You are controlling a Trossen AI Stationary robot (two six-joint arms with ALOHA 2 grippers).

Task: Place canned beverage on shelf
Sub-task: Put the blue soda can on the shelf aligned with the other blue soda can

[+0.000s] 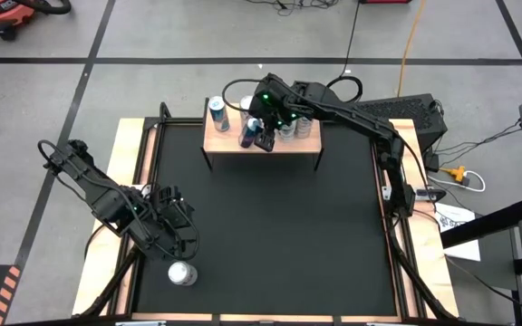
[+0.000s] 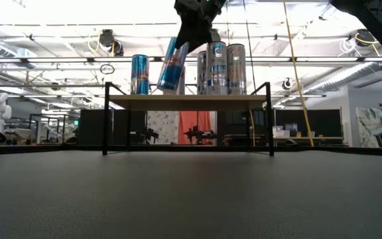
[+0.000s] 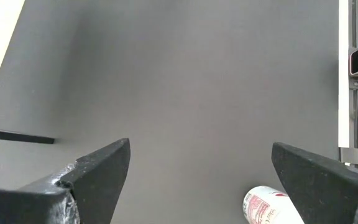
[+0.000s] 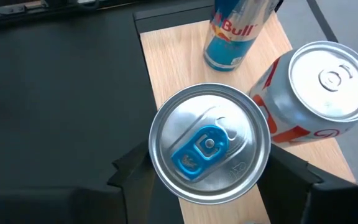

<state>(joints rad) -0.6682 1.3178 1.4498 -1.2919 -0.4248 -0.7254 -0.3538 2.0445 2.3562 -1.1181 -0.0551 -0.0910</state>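
One blue can [image 2: 174, 65] tilted in right tool [image 2: 194, 33], clamped near top, base over shelf [image 2: 188, 101] left-centre; needs righting. Left tool [image 3: 197, 180] wide, empty.

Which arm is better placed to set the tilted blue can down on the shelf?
The right: its gripper already holds the tilted blue can over the shelf. The left gripper hangs open at the table's near side.
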